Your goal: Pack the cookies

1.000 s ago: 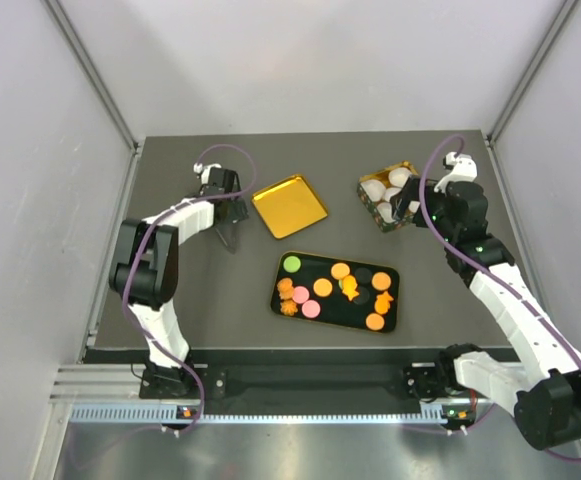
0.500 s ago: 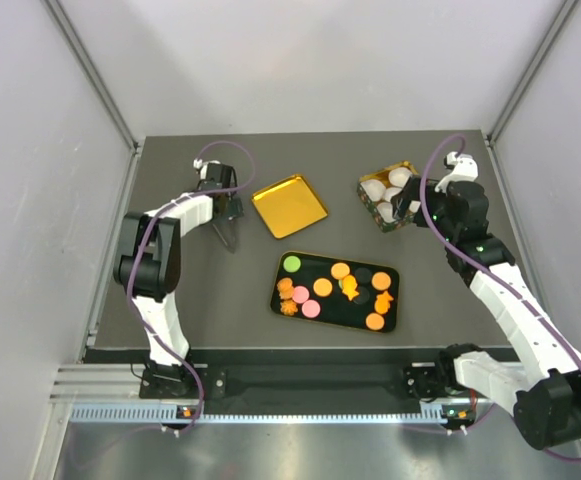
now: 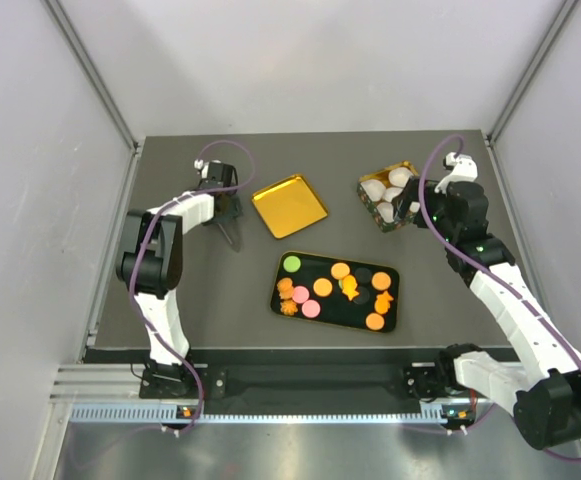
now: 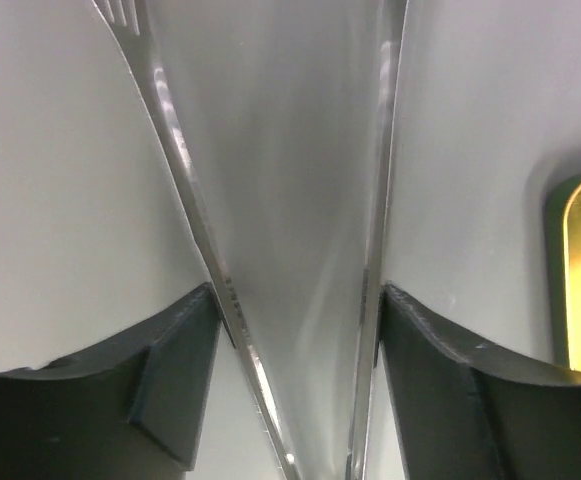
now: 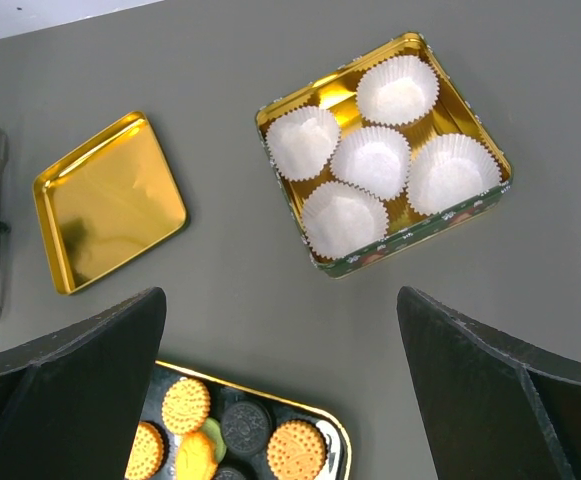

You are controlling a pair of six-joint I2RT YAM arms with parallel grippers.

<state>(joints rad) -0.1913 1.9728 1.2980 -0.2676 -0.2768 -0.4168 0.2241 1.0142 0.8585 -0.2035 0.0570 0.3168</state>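
Table [image 3: 170, 330], gold tray [image 3: 289, 206], tin [image 5: 410, 236], black tray [image 3: 315, 267] (tongs [image 3: 228, 232])

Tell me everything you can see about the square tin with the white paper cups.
The tin is square and shallow, shiny gold inside, its outer wall dark green and patterned. It sits open and flat on the grey table, turned at an angle. Five white crinkled paper cups, all empty, stand inside. A gold tray lies apart to its left. Only table and cups touch it.

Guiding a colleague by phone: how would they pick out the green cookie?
On the table, find the black gold-rimmed tray nearest the near edge. The green cookie lies in its far left corner, the only uncovered green one among orange and pink.
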